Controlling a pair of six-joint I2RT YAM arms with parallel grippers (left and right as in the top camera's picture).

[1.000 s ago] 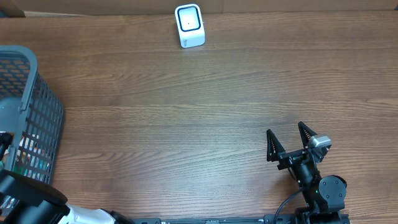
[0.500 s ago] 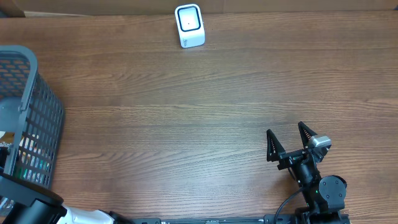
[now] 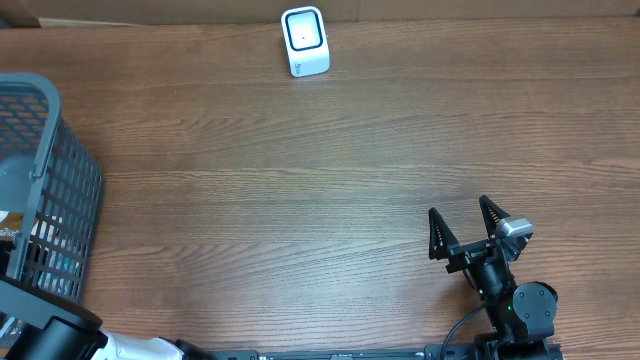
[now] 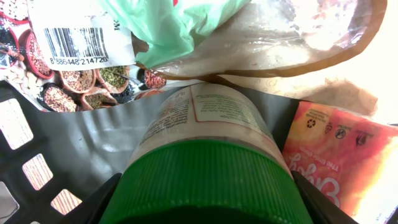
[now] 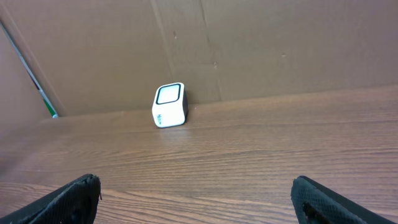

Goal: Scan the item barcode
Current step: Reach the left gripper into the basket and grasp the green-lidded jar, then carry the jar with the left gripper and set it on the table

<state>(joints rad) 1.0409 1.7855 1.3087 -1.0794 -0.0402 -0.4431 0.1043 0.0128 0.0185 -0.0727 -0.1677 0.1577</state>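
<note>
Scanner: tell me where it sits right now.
The scanner stands at the far edge of the table, just left of centre in the overhead view, by the cardboard wall, apart from the basket at left and the right gripper at front.

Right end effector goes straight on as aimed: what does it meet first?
Right end effector: the table ahead looks free. First is probably the scanner, slightly left of its line. It may slip past to the cardboard wall; depth unclear.

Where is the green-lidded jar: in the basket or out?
In: the jar lies among packets, with the basket and its grey mesh wall beside it.
</note>
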